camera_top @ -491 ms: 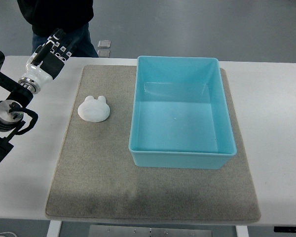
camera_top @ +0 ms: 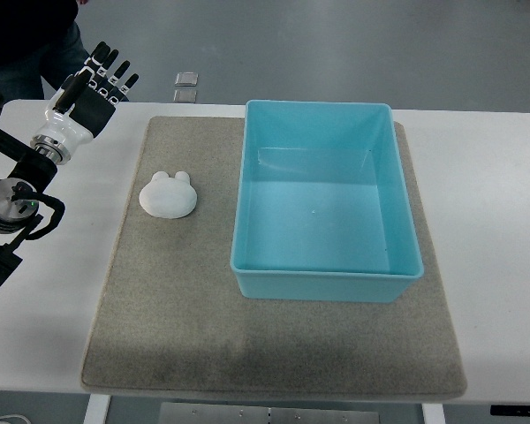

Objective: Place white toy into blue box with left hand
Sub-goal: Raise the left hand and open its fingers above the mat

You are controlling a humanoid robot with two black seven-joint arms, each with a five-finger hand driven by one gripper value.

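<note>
Lying empty on the grey mat (camera_top: 274, 353), the blue box (camera_top: 325, 284) waits. Left of it, the white toy (camera_top: 168, 194) rests untouched. As in the earlier frame the left hand (camera_top: 90, 95) has its fingers spread, holding nothing, suggesting a reach; the toy lies well apart, below-right of it.

We've got our left arm coming in from the left edge, angling up toward the far corner. Our left hand (camera_top: 93, 88) is up there with its fingers (camera_top: 115, 66) straight and spread, nothing in it. Black palm, white wrist.
</note>
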